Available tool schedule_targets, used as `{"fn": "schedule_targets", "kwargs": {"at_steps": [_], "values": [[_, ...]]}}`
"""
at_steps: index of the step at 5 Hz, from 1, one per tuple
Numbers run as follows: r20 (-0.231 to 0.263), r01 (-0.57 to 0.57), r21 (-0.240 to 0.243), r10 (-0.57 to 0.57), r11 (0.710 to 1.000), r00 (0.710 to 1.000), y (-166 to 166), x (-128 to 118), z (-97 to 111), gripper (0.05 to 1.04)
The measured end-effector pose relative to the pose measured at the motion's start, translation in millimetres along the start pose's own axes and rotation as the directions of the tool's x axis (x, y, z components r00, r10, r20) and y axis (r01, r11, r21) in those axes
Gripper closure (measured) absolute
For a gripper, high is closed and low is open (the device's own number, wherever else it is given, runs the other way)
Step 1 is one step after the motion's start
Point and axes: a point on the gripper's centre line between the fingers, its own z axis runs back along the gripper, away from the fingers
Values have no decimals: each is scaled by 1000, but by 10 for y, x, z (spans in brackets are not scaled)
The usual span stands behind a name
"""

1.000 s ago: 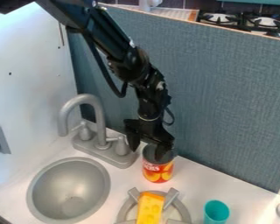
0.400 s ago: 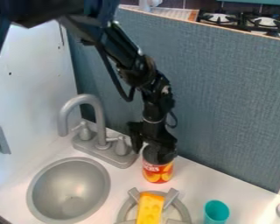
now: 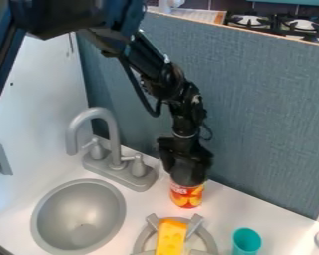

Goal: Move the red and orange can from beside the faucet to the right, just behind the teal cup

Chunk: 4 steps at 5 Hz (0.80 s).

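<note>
The claw (image 3: 187,170) is at the top of the can (image 3: 187,195), pointing down; whether it grips the can or how wide it stands, I cannot tell. The can is on the bench (image 3: 239,206), near the blue panel (image 3: 268,104) and right of the faucet (image 3: 114,142). The sink (image 3: 79,214) lies to the left. Nearer the camera, the cheese (image 3: 170,238) lies on the burner (image 3: 197,221), with the teal cup (image 3: 246,241) just to its right.
</note>
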Motion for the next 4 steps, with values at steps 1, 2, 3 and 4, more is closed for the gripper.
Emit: {"fn": "schedule_targets", "kwargs": {"at_steps": [1,2,3,4], "values": [[16,34,-57,-33,998,999,-334,54,-7,83],[-6,91,-150,-93,985,996,-826,-31,-8,83],[-56,119,-200,-133,973,990,-1128,-173,-5,83],[-60,157,-225,-174,962,983,-1330,-205,-2,83]]}}
